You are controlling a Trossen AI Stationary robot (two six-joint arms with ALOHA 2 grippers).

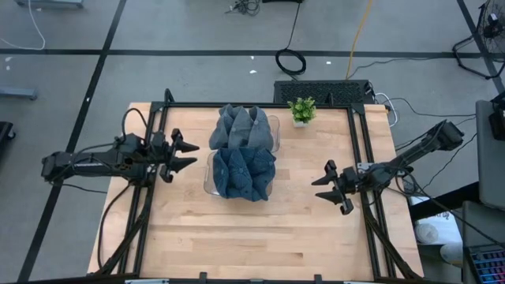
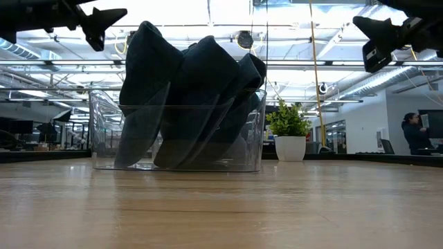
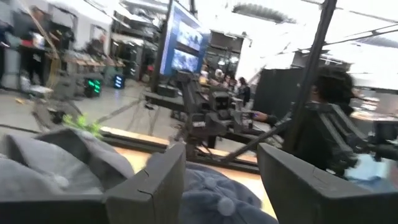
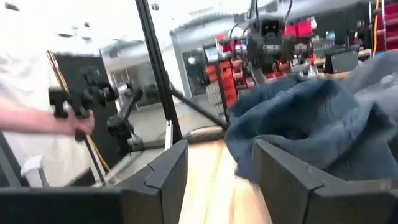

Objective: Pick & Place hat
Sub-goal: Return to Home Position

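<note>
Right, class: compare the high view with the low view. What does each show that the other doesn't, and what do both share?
Only the high view: the whole table, with the blue caps split between a far bin and a near bin. Only the low view: a person in the room behind the table. Both: the potted plant, the left pincer and the right pincer, each open and empty.
</note>
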